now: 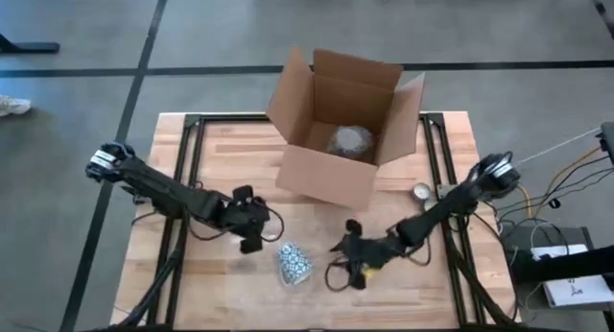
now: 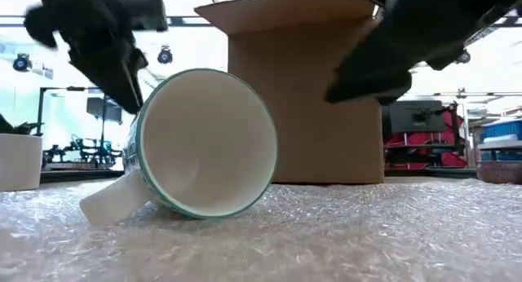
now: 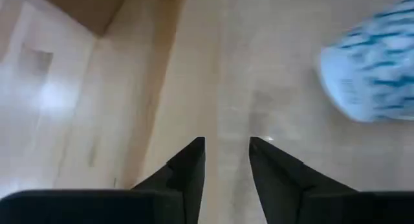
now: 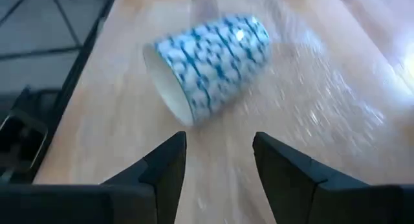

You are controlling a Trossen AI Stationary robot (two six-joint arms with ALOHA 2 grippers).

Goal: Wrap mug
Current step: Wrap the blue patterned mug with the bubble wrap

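Observation:
A white mug (image 1: 295, 264) with a blue-green pattern lies on its side on a clear sheet of bubble wrap (image 2: 342, 233) near the table's front middle. In the low view its mouth (image 2: 204, 139) faces the near edge, and its side and handle (image 2: 110, 202) rest on the wrap. My left gripper (image 1: 253, 241) stands open just left of the mug, with nothing between its fingers (image 3: 226, 141). My right gripper (image 1: 343, 257) stands open to the mug's right, pointing at the mug (image 4: 207, 62) from a short way off.
An open cardboard box (image 1: 326, 174) stands at the table's far middle with a wrapped bundle (image 1: 350, 142) inside. A small round object (image 1: 421, 191) lies right of the box. A white cup (image 2: 18, 161) shows at the far left in the low view.

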